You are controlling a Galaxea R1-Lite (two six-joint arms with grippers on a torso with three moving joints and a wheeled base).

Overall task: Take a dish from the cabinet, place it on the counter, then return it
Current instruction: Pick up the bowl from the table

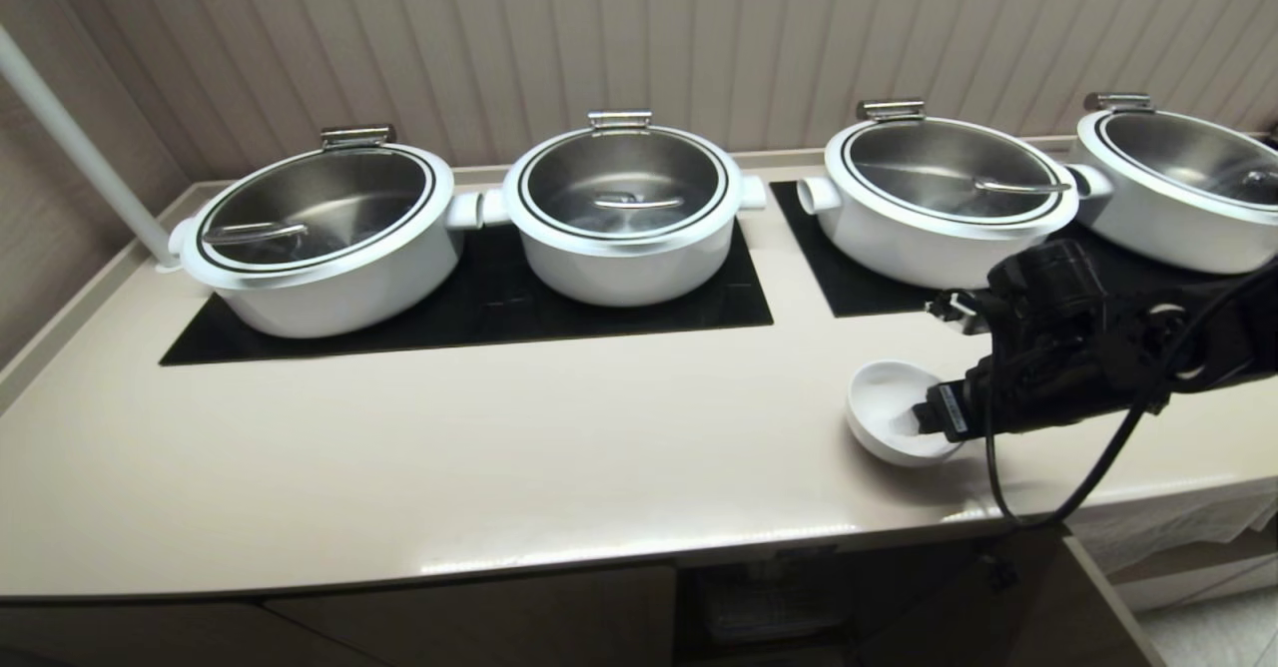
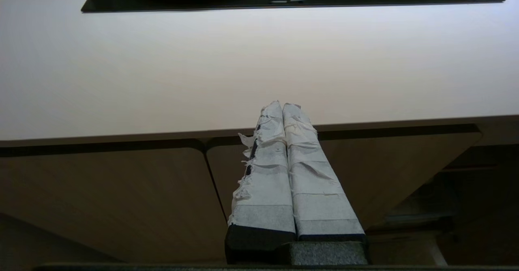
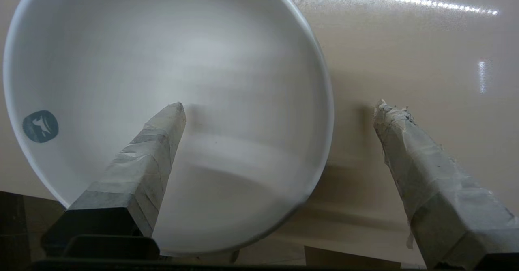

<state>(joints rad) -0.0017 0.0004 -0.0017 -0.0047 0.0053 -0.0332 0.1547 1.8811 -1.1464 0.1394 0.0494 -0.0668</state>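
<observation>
The dish (image 1: 884, 402), a small white bowl, sits on the cream counter (image 1: 499, 447) near its front edge, right of the middle. My right gripper (image 1: 931, 359) is open around the dish's right rim. In the right wrist view one taped finger (image 3: 162, 141) reaches inside the dish (image 3: 202, 60) and the other finger (image 3: 405, 141) stands outside it over the counter (image 3: 425, 52); neither presses the rim. A small grey-blue mark shows on the dish's inner wall. My left gripper (image 2: 282, 105) is shut and empty, parked low in front of the cabinet doors (image 2: 101, 198).
Several large white lidded pots (image 1: 619, 213) stand on black glass panels (image 1: 479, 308) along the back of the counter. A white pole (image 1: 80, 148) rises at the back left. Below the counter a dark open cabinet bay (image 1: 759, 607) shows beside an opened door (image 1: 1088, 607).
</observation>
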